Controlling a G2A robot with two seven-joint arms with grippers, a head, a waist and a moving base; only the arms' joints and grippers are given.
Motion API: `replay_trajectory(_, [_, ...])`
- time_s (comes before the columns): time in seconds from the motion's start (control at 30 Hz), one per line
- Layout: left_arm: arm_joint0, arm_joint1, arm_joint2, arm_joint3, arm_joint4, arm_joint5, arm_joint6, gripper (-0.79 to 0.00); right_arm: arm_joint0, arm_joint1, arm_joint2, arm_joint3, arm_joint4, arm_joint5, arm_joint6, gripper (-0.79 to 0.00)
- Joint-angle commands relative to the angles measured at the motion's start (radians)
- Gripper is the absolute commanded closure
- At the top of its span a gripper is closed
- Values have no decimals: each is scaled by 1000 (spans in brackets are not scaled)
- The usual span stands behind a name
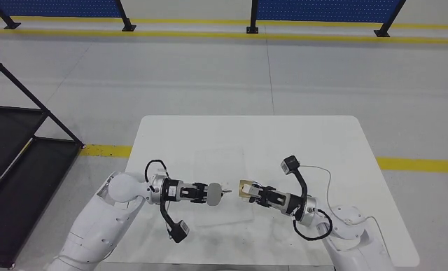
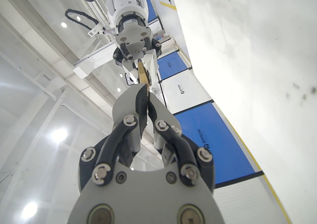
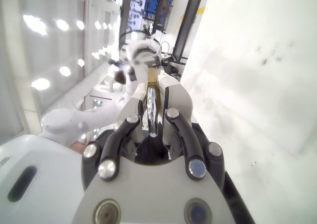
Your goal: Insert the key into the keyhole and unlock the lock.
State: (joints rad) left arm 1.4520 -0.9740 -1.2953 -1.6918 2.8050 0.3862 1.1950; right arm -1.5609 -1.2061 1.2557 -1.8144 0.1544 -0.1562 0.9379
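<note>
**Key facing lock above the surface**

I am seeing the right end effector [image 1: 256, 194] clenching the brass lock [image 1: 245, 188], holding it above the white surface [image 1: 315, 145]. The left end effector [image 1: 215, 194] is gripping the key [image 1: 225, 193] and pointing it at the lock from close beside it. They are not touching.

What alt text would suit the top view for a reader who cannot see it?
The left gripper holds a key pointed at a brass lock held in the right gripper, a small gap apparently between them, both above a white table.
</note>
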Motion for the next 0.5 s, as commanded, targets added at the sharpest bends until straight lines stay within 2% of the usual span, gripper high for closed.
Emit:
replay_trajectory(0.0, [3,2,0,-4,-1,-2,-1,0,2,2,-2,-2,-3,6,8,0])
replay_trajectory(0.2, [11,8,1,-5,-27,18,26,0,18,11,-14,5,2,12,72,0])
replay_trajectory(0.47, [16,14,11,-7,-38,24,29,0,32,16,-34,10,-6,9,61,0])
